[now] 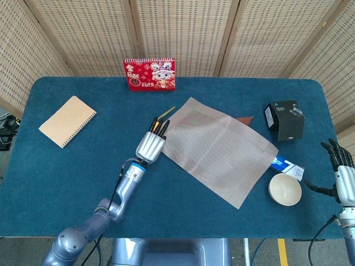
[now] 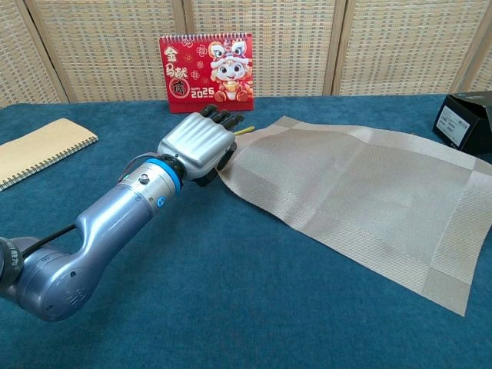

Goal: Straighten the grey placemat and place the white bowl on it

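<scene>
Woven rattan screens stood behind a blue tabletop [image 1: 77, 166] in the head view, where the grey placemat [image 1: 219, 149] lay skewed, its corners pointing along the diagonals. The left robot hand [image 1: 152, 141] lay palm down at the mat's left edge, fingers together and stretched over the border; whether they pinched the cloth could not be told. The white bowl [image 1: 285, 189] sat upright off the mat's right corner, just beside a blue-and-white packet [image 1: 288, 166]. The right robot hand [image 1: 341, 174] hung at the tabletop's right edge, fingers spread and holding nothing. A black box [image 1: 284, 119], a red desk calendar [image 1: 149, 73] and a spiral notebook [image 1: 67, 121] stood apart from the mat. From the chest view, the left robot hand [image 2: 198, 146] rested against the placemat [image 2: 361, 196] edge, a yellow stick [image 2: 243, 131] showing just past its fingertips, with the calendar [image 2: 206, 72] behind and the notebook [image 2: 34, 152] at left.
</scene>
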Tool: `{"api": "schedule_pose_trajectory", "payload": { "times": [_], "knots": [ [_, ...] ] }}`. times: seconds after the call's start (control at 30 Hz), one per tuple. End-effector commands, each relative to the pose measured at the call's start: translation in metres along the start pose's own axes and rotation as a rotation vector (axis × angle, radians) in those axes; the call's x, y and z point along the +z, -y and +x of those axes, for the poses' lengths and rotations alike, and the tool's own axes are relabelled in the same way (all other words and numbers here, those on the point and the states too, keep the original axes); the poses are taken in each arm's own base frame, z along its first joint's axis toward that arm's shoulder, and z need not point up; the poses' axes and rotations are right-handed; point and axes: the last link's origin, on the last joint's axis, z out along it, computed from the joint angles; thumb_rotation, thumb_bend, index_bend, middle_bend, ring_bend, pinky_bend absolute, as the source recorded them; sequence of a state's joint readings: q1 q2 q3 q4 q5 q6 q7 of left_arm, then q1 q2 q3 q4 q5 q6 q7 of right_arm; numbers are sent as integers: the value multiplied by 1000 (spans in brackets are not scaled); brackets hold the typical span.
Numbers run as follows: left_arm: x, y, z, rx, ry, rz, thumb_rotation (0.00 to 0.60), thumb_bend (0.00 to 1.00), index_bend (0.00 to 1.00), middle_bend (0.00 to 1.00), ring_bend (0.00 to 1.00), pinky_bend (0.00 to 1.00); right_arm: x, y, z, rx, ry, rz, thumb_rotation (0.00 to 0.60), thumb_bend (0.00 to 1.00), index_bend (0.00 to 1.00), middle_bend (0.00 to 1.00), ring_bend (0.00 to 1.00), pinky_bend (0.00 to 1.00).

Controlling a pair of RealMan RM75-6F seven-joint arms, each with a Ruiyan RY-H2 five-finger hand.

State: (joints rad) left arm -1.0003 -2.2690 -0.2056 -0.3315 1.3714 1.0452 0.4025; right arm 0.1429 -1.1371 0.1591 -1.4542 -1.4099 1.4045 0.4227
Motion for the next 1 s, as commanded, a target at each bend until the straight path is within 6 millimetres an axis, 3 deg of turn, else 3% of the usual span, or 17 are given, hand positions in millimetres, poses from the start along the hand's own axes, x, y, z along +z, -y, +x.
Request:
{"api": "schedule_pose_trajectory", "payload": {
  "times": [0.03,0.57,1.0],
  "knots": [
    [-2,1,0,2,-13,0,600,583,556,0,0,0,0,0,0,1,-1,-1,600,150,134,0,0,0],
    [-30,28,11,-8,-113,12,600,590,558,0,0,0,-3,5,2,7,-8,18,600,150,134,0,0,0],
    [-80,75,16,-21,-89,47,600,592,562,0,0,0,-6,9,-1,-10,-1,28,600,150,134,0,0,0]
  ]
}}
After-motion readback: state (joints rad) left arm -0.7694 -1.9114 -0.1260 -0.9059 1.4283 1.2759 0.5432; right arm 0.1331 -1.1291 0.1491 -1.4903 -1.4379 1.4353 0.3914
